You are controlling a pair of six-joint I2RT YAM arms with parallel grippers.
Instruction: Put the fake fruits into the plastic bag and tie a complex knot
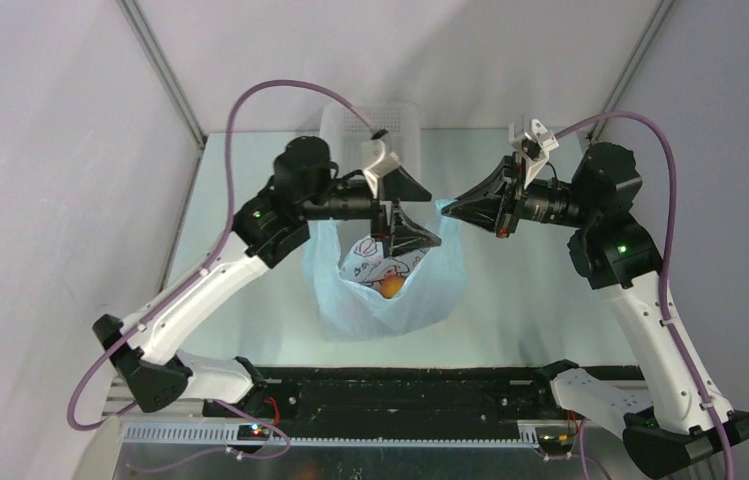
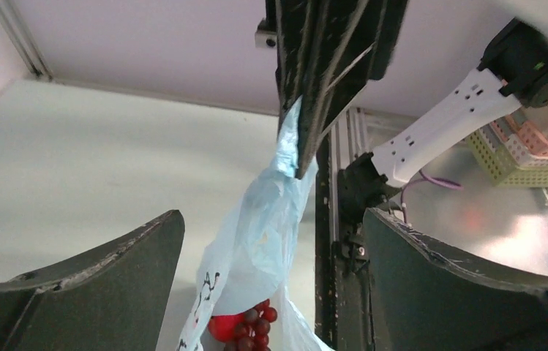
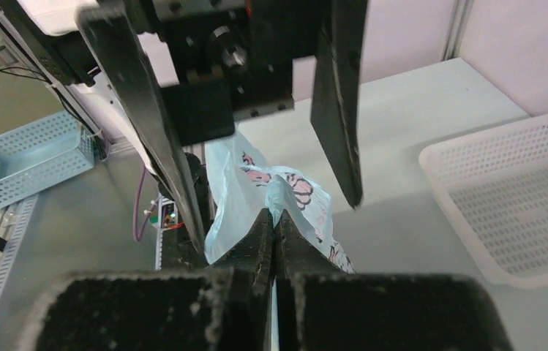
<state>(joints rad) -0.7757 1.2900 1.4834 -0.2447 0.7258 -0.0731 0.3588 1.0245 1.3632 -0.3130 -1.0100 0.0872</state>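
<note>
Arms meet over the back half of the surface [image 1: 530,300]. Left gripper [image 1: 430,218] is released: fingers spread wide, one on each side of a pulled-up strip of the bag [image 1: 390,310], touching neither side as far as its wrist view shows. Bag sits mid-surface between the two arms, mouth up, body slumped toward the near edge. Inside it: orange fruit [image 1: 392,288] visible from the top; grapes [image 2: 256,329] and a red fruit [image 2: 221,327] just beside them show through the bag's open mouth in the left wrist view. Second red fruit can't be made out. Right gripper [image 1: 447,208] is clenched on the thin end of that same bag strip, holding it taut above the bag, its tip between the left fingers. White basket [image 1: 405,125] sits at the back edge, behind the left gripper, apart from the bag.
</note>
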